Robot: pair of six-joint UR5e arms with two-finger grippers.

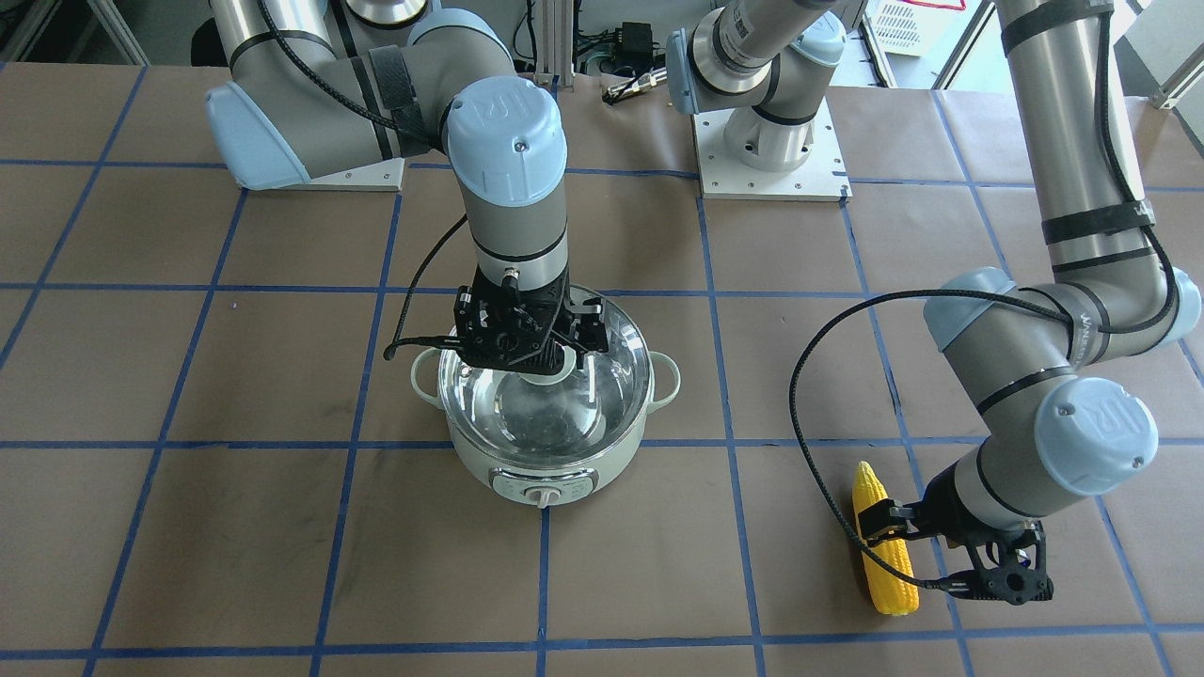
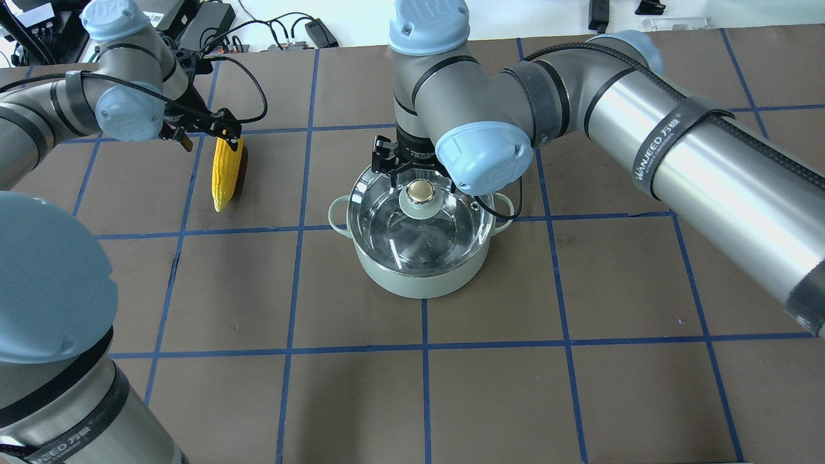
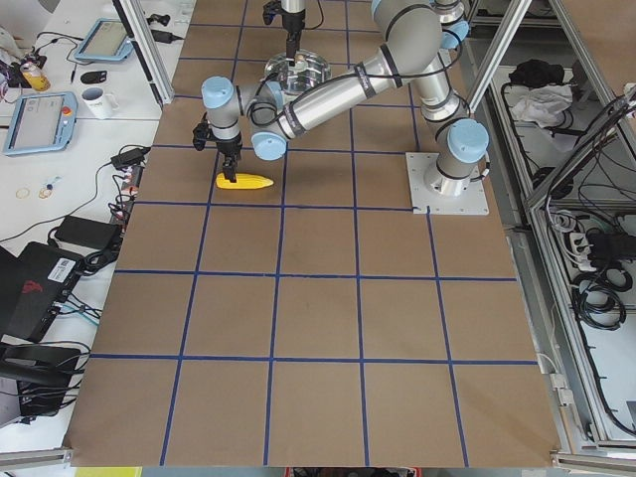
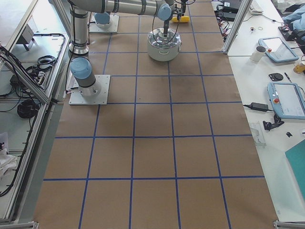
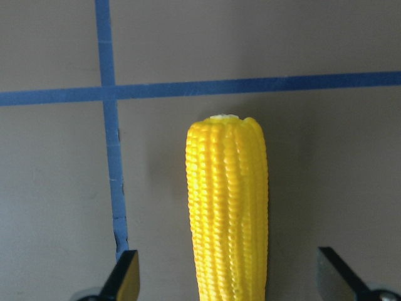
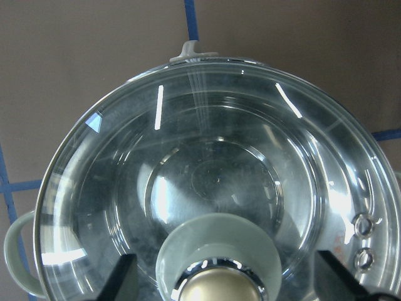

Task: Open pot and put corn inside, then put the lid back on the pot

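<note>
The mint-green pot (image 2: 419, 277) stands mid-table with its glass lid (image 2: 393, 225) on it. My right gripper (image 2: 416, 171) hangs right over the lid's beige-gold knob (image 2: 420, 191). In the right wrist view its open fingers (image 6: 122, 279) stand wide on either side of the knob (image 6: 219, 288), not touching it. The yellow corn (image 2: 225, 174) lies flat on the table to the pot's left. My left gripper (image 2: 222, 135) is low over its middle. In the left wrist view the open fingertips (image 5: 125, 279) straddle the corn (image 5: 227, 207) with gaps on both sides.
The brown table (image 2: 580, 322) carries a grid of blue tape lines. The arms' base plates (image 1: 771, 179) sit at the robot's edge. Cables and power bricks (image 2: 213, 16) lie beyond the far edge. A side bench holds tablets and a mug (image 3: 97, 99).
</note>
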